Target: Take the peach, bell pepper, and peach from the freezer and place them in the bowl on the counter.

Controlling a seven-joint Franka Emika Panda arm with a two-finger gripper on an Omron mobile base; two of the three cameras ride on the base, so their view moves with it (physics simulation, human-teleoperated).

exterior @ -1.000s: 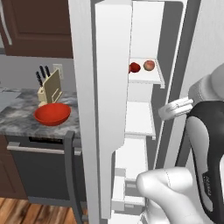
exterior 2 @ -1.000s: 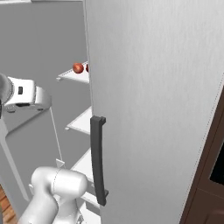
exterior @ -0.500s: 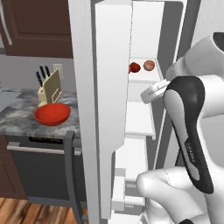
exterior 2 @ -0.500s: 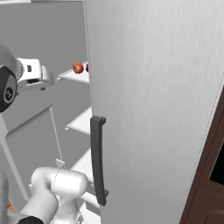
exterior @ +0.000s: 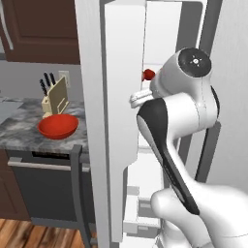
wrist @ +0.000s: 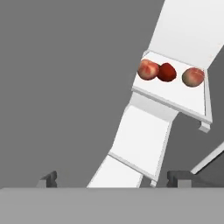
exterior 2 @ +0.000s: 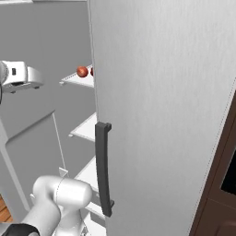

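In the hand view, 3 round items lie in a row on a white freezer shelf, well ahead of the 2-finger gripper: a pinkish-orange peach, touching it a glossy deep-red bell pepper, then, a little apart, a paler second peach. The gripper's dark fingertips stand at their widest and hold nothing. In the left base view, the wide shallow bright red bowl sits on the grey-and-white marbled counter beside a wooden knife block, left of the open light-grey freezer.

Glossy bell pepper; seemingly matt peaches.
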